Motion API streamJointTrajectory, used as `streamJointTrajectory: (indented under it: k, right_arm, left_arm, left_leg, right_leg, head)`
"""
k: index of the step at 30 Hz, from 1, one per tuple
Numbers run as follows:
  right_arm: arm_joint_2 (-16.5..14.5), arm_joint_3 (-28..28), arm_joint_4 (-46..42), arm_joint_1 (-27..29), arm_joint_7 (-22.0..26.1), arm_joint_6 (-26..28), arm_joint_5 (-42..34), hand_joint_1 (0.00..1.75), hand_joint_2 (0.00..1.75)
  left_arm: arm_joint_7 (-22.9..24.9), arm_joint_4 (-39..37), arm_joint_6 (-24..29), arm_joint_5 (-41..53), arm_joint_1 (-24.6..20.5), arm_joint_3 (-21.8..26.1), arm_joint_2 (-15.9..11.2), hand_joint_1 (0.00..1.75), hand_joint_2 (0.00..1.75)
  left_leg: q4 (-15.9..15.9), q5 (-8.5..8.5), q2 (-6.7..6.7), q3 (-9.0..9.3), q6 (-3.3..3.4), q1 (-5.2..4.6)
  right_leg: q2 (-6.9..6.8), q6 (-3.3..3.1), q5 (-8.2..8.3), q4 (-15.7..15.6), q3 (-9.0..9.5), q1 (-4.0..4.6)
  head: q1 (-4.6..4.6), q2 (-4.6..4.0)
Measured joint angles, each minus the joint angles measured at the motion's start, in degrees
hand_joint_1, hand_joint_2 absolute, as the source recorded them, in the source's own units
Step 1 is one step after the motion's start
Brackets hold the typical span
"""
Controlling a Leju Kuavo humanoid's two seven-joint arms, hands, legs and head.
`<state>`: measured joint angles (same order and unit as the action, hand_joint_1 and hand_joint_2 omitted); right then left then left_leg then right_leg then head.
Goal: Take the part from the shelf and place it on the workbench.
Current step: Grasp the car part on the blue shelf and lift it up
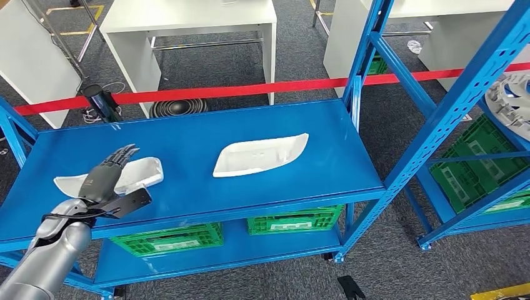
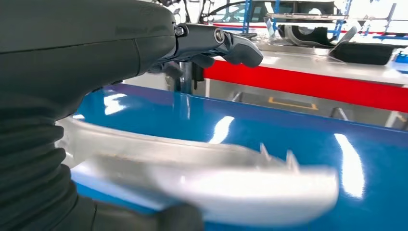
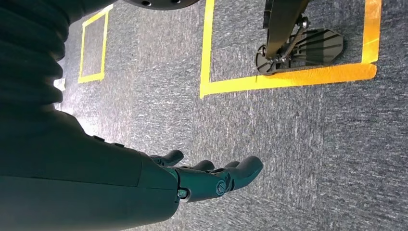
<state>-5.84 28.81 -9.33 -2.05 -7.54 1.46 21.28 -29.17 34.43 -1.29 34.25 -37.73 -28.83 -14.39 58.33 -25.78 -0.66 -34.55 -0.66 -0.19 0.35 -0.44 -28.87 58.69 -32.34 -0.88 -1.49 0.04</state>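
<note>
Reaching step: the left hand (image 1: 107, 178), fingers spread and empty, hovers over the near white part (image 1: 140, 172) (its neighbour (image 1: 259, 155) lies further along the shelf (image 1: 325, 169)); next it must close round that part.

Looking like a factory or warehouse test floor: blue steel racks (image 1: 431, 125) holding green crates (image 1: 175, 239), red barrier tape (image 1: 250, 90) running across, yellow floor markings (image 3: 288, 77) on grey carpet (image 3: 312, 154), white workbenches (image 1: 187, 19) standing behind.
</note>
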Motion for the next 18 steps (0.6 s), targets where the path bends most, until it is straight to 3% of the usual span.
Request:
streamJointTrajectory:
  k: [18]
  right_arm:
    - [0.0, 0.7, 0.0, 0.0, 0.2, -0.2, 0.3, 0.0, 1.75]
  left_arm:
    - [1.3, -6.3, 0.9, 2.8, -2.1, -0.6, 0.2, 1.75, 1.75]
  left_leg:
    - [0.0, 0.0, 0.02, 0.03, 0.0, 0.0]
  right_leg:
    - [0.0, 0.0, 0.0, 0.0, 0.03, 0.0]
  head:
    - [-0.01, 0.0]
